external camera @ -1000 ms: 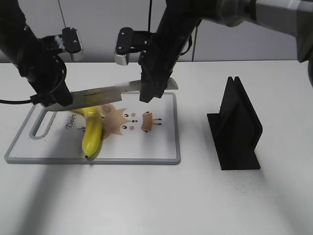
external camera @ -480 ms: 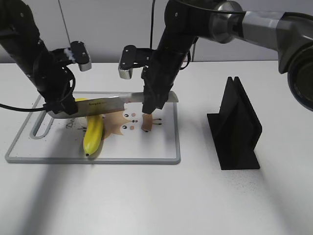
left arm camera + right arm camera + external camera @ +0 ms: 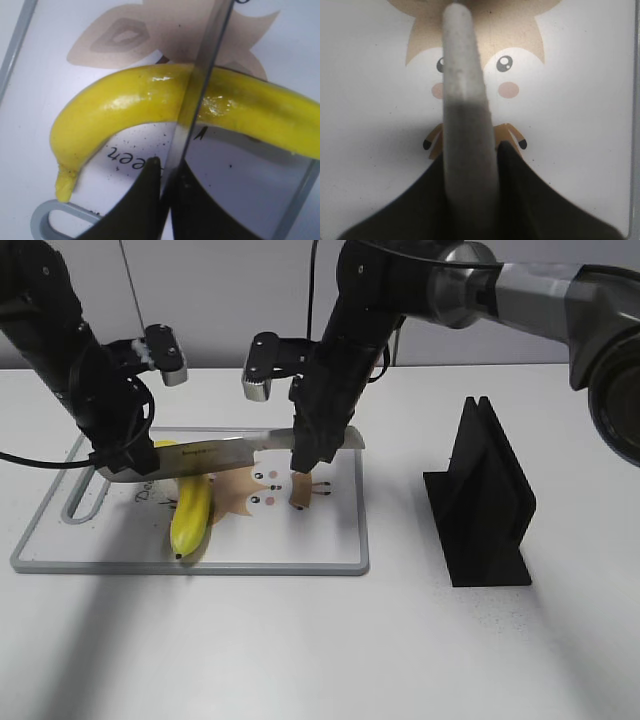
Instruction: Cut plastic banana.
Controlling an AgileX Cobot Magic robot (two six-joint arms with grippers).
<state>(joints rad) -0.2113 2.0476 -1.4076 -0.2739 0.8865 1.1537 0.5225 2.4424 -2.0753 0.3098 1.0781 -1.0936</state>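
The plastic banana (image 3: 190,512) lies in one piece on the left half of the white cutting board (image 3: 300,562), dark tip toward the front. A knife (image 3: 215,452) lies level across the banana's far part. My left gripper (image 3: 118,466) is shut on the blade's end, and my right gripper (image 3: 303,458) is shut on the grey handle. In the left wrist view the blade (image 3: 200,85) runs edge-on from my left gripper (image 3: 167,175) across the middle of the banana (image 3: 125,107). In the right wrist view the handle (image 3: 465,100) sits between the fingers of my right gripper (image 3: 470,155).
The board has a grey rim, a slot handle at its left end (image 3: 85,498) and a cartoon print (image 3: 510,90). A black knife stand (image 3: 485,502) stands on the white table to the right of the board.
A second ago both arms held the knife above the banana. It came down level onto the banana, and it has not moved in the last half second.
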